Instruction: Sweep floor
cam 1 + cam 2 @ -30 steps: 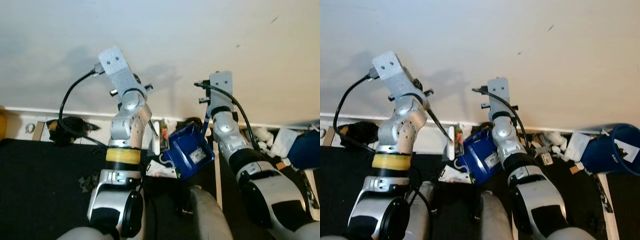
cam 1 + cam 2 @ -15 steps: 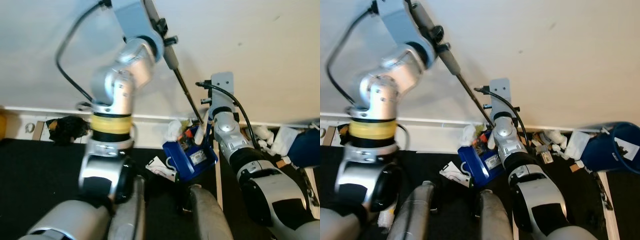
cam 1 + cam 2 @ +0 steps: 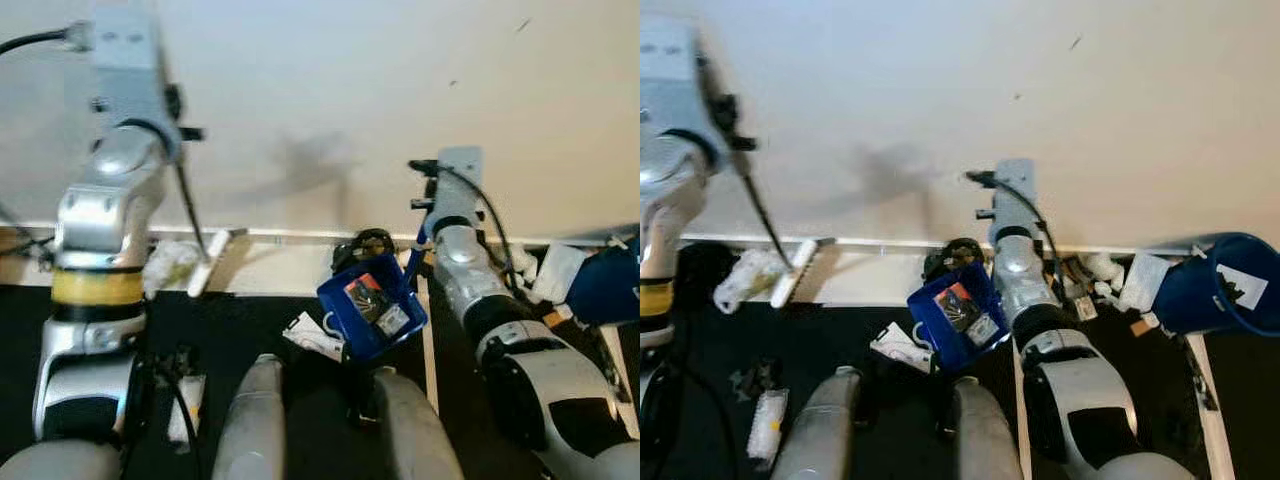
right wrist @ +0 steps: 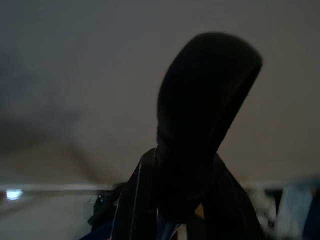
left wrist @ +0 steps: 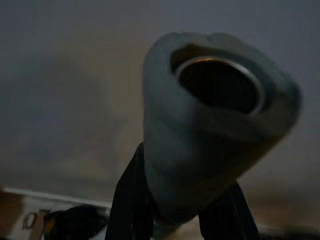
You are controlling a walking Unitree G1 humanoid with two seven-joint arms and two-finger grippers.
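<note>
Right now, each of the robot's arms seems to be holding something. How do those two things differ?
The left gripper holds a broom on a thin dark pole: its pale head rests by the baseboard, away from the robot's legs. The right gripper holds a blue dustpan, squat and open, tilted just ahead of the robot's legs with scraps inside. Both handles are clamped between black fingers.

Head stereo pair downward at wall base; wrist cameras close along handles.

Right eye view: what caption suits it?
Robot holds a blue dustpan of litter with its right gripper, broom in its left gripper.
</note>
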